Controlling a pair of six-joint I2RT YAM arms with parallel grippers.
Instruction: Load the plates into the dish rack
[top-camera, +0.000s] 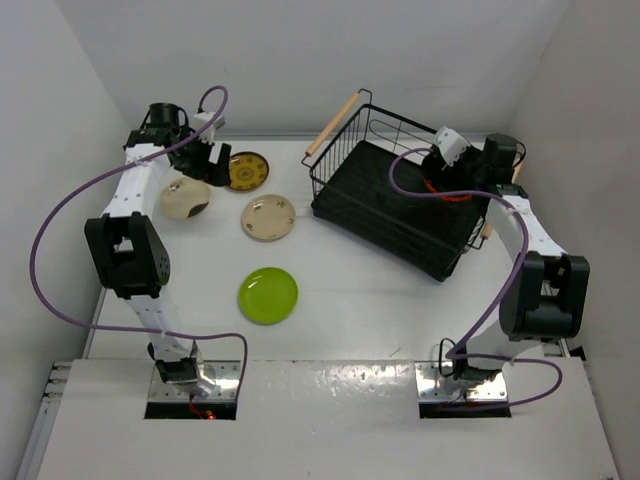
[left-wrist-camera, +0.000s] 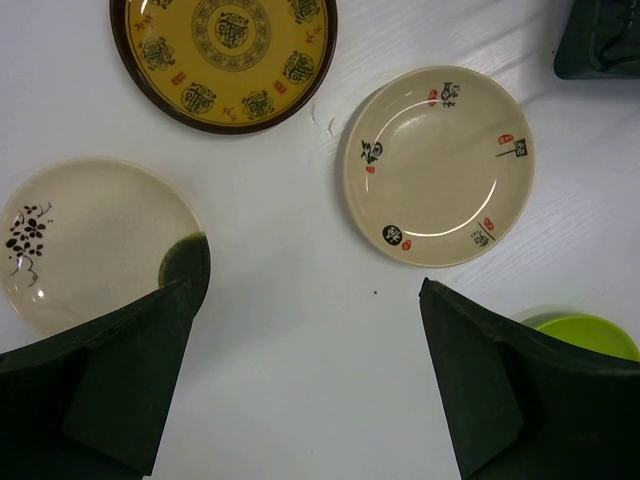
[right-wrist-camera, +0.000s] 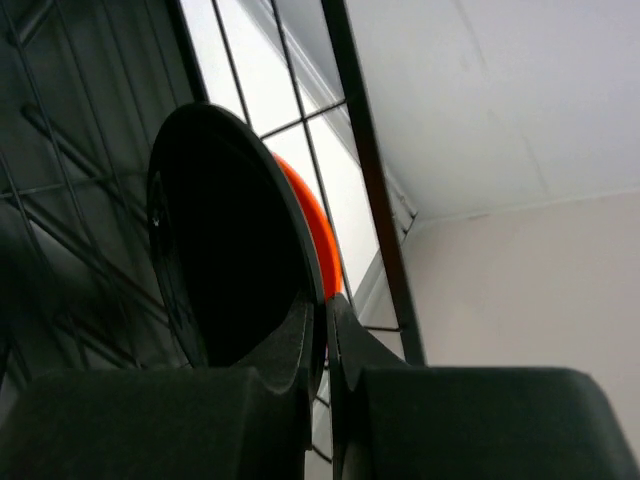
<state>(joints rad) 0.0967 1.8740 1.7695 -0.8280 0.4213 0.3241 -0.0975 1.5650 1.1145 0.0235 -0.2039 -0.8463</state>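
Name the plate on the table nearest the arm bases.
The lime green plate, alone toward the near edge; the cream plate, beige plate and gold plate sit farther back.

On my white worktop (top-camera: 370, 300), left half: brown-gold patterned plate (top-camera: 246, 171) farthest, cream plate with dark patch (top-camera: 186, 197) beside it, beige plate (top-camera: 268, 217), lime green plate (top-camera: 268, 295) nearest. The black wire dish rack (top-camera: 372, 195) stands far right.

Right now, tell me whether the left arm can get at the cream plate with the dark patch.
Probably yes: the left arm hangs just over it, open fingers above the edge of the cream plate, nothing lying on it.
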